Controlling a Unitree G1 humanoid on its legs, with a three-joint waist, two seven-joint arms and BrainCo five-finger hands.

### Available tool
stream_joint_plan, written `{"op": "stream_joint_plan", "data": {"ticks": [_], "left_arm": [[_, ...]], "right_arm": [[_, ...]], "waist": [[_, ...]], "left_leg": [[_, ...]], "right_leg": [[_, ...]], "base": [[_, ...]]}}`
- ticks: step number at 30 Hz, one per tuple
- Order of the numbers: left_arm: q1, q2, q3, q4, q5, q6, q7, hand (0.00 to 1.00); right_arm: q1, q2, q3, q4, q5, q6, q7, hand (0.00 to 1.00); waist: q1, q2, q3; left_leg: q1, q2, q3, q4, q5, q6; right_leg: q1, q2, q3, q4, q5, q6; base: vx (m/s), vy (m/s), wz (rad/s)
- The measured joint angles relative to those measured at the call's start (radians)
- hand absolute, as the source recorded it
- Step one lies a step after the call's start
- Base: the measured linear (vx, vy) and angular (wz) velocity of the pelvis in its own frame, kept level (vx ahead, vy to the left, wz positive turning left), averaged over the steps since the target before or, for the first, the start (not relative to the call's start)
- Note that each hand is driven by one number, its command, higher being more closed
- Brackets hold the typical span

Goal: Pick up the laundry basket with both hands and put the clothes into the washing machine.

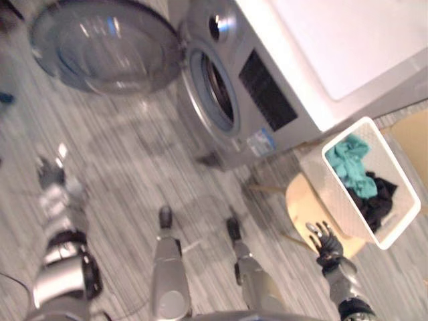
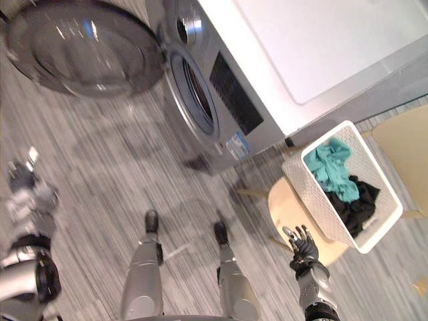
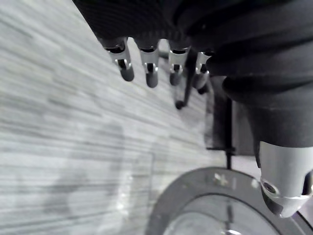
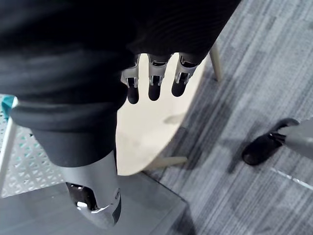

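Observation:
A white perforated laundry basket (image 1: 382,235) stands on a round wooden stool (image 1: 304,200) at the right, holding teal clothes (image 1: 353,164) and black clothes (image 1: 378,197). My right hand (image 1: 328,245) hangs open just left of the basket's near corner, over the stool's edge, touching nothing; its fingers (image 4: 154,83) point down at the stool seat (image 4: 146,127). My left hand (image 1: 52,175) is far off at the left above the floor, open and empty, with its fingers (image 3: 151,66) straight. The washing machine (image 1: 294,67) stands behind, its round door (image 1: 103,43) swung wide open and the drum opening (image 1: 214,90) exposed.
Grey striped floor (image 1: 134,154) spreads between the open door and the stool. A second light wooden seat (image 1: 411,144) sits behind the basket at the far right. The machine's open door (image 3: 220,205) is well ahead of the left hand.

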Motion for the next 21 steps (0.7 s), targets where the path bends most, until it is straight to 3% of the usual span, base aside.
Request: {"op": "stream_joint_plan", "data": {"ticks": [3,4,7,10,15,21], "left_arm": [[0.148,-0.116,-0.002,0.001,0.02,0.001,-0.025,0.0],[0.228,-0.173,-0.007,0.004,0.043,0.001,-0.044,0.0],[0.332,-0.25,-0.052,0.033,0.079,0.001,-0.077,0.0],[0.389,-0.313,-0.091,0.073,0.133,0.002,-0.1,0.0],[0.453,-0.441,-0.128,0.189,0.198,0.044,-0.144,0.0],[0.496,-0.445,-0.078,0.207,0.273,0.081,-0.15,0.0]], "right_arm": [[-0.001,-0.014,-0.001,0.087,-0.027,0.001,-0.008,0.0],[0.0,-0.017,-0.001,0.121,-0.04,0.004,-0.02,0.0],[0.0,-0.017,-0.001,0.178,-0.092,0.022,-0.026,0.0],[0.004,-0.009,-0.008,0.223,-0.125,0.028,-0.038,0.0],[0.025,0.053,-0.072,0.301,-0.17,0.042,-0.066,0.0],[0.051,0.12,-0.112,0.341,-0.189,0.065,-0.067,0.0]], "waist": [[0.026,0.058,-0.044],[0.045,0.095,-0.07],[0.048,0.14,-0.112],[0.048,0.147,-0.157],[0.043,0.138,-0.222],[0.011,0.135,-0.245]], "left_leg": [[0.121,-0.027,0.025,-0.116,0.038,0.003],[0.19,-0.036,0.036,-0.173,0.056,0.005],[0.291,-0.054,0.028,-0.243,0.075,0.006],[0.321,-0.066,0.023,-0.261,0.079,0.005],[0.352,-0.087,0.013,-0.268,0.068,0.008],[0.393,-0.068,-0.001,-0.268,0.064,0.008]], "right_leg": [[0.046,-0.012,-0.005,0.029,-0.027,0.003],[0.084,-0.017,-0.014,0.031,-0.033,0.005],[0.151,-0.028,-0.042,0.052,-0.069,0.004],[0.169,-0.039,-0.054,0.062,-0.088,0.005],[0.207,-0.061,-0.07,0.061,-0.109,0.011],[0.237,-0.045,-0.088,0.107,-0.14,-0.013]], "base": [[0.12,-0.032,0.05],[0.1,-0.027,-0.05],[0.05,-0.011,0.16],[0.0,0.006,0.16],[-0.04,0.014,0.12],[-0.02,-0.031,0.09]]}}
